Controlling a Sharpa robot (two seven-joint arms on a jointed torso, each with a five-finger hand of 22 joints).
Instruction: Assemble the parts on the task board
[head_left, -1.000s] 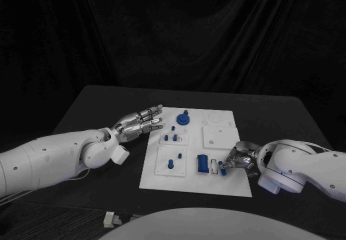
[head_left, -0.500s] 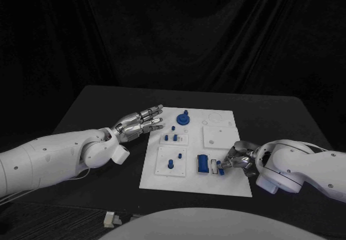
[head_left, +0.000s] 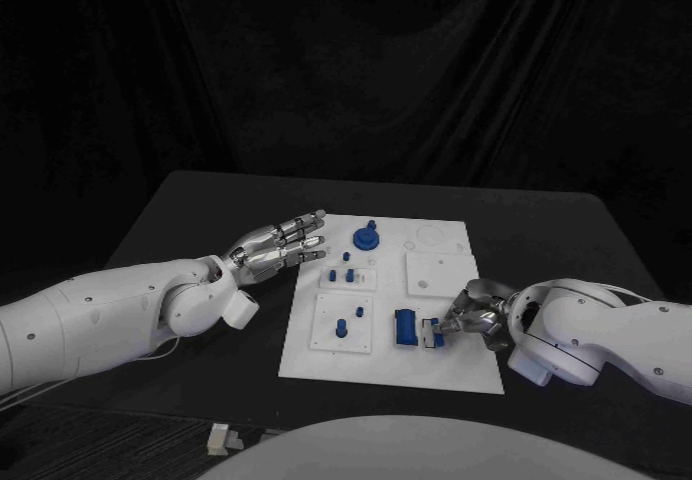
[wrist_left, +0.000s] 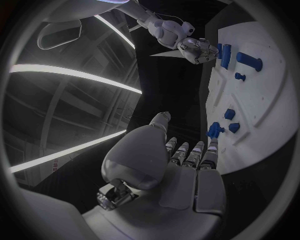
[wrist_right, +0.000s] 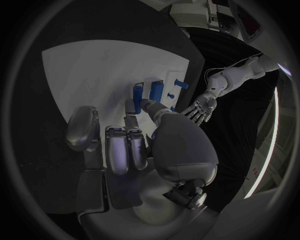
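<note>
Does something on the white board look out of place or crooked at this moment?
Only the small blue part at the right hand stands out, off its slot. The task board lies flat on the table, and its other blue parts sit in their places. The right hand pinches a small blue part beside the blue block.

A flat white rectangular task board (head_left: 447, 372) lies in the middle of the black table, its long sides running away from the robot. Small blue parts sit on it: a round knobbed disc (head_left: 366, 238) near the far edge, short pegs (head_left: 340, 273) standing behind a longer peg (head_left: 342, 327), and an upright rectangular blue block (head_left: 407, 328) toward the near right.
</note>
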